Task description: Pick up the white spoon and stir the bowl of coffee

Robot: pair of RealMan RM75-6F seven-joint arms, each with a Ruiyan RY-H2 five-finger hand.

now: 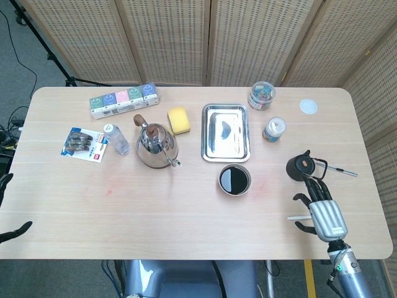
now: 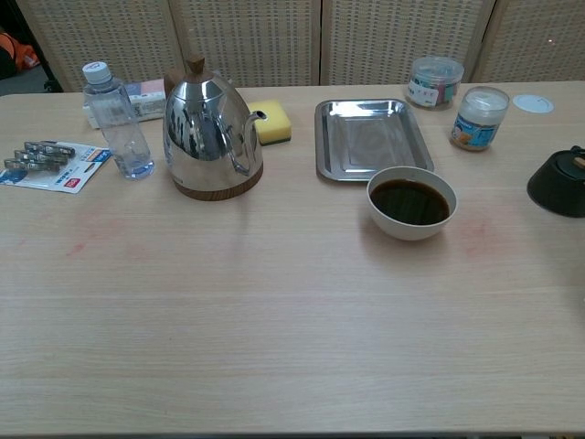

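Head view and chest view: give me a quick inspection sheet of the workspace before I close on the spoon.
Surface: wooden table, faint reddish stains left of centre.
Job's things: white spoon near the right front edge, its bowl end hidden under the right hand; bowl of coffee full, in front of the steel tray.
Clutter: kettle, yellow sponge, water bottle, black teapot, two jars, clip pack, box row, white lid.
Hands: right hand over the spoon, grip not discernible; left hand at the left table edge, open.
Cables: on the floor at far left.
Surroundings: wicker screens behind.

Woven folding screens (image 1: 186, 37) behind wooden table (image 1: 186, 211)
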